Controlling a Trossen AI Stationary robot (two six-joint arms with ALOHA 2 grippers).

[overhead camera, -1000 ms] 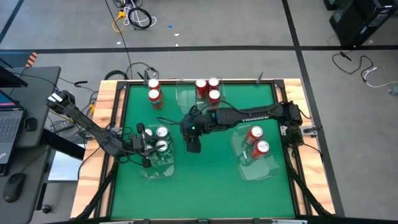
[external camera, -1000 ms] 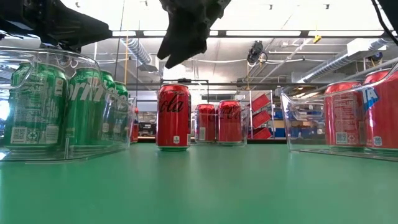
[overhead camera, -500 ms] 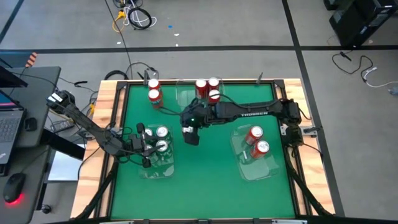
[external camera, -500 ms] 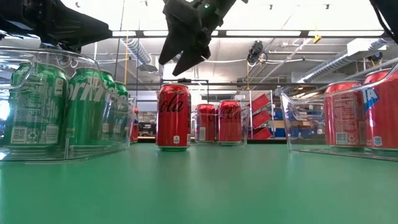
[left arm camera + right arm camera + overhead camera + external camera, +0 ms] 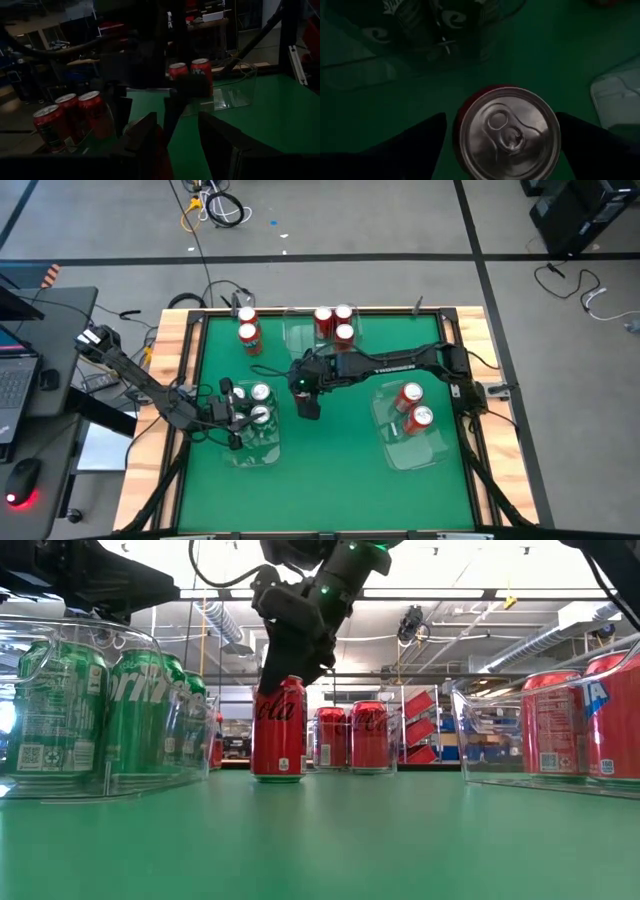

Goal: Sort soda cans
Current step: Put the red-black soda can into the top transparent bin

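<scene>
A red soda can [image 5: 278, 730] stands upright on the green table, out in the middle. My right gripper [image 5: 292, 665] is open just above it, pointing down. In the right wrist view its fingers [image 5: 405, 150] stand on either side of the can's silver top [image 5: 507, 132], with a gap showing. Several green cans [image 5: 110, 710] stand in the clear tray [image 5: 255, 442] near the table's left. My left gripper [image 5: 180, 137] hangs open over that tray and holds nothing.
Two red cans [image 5: 412, 408] stand in the clear tray [image 5: 415, 450] on the right. Three red cans [image 5: 334, 322] stand in a tray at the far edge, and two more [image 5: 247, 328] stand at the far left. The near half of the table [image 5: 330, 475] is bare green.
My right gripper has come down from well above the red can until its fingers straddle the can's top, shifting slightly toward the far edge on the way. The can has stayed where it was.
</scene>
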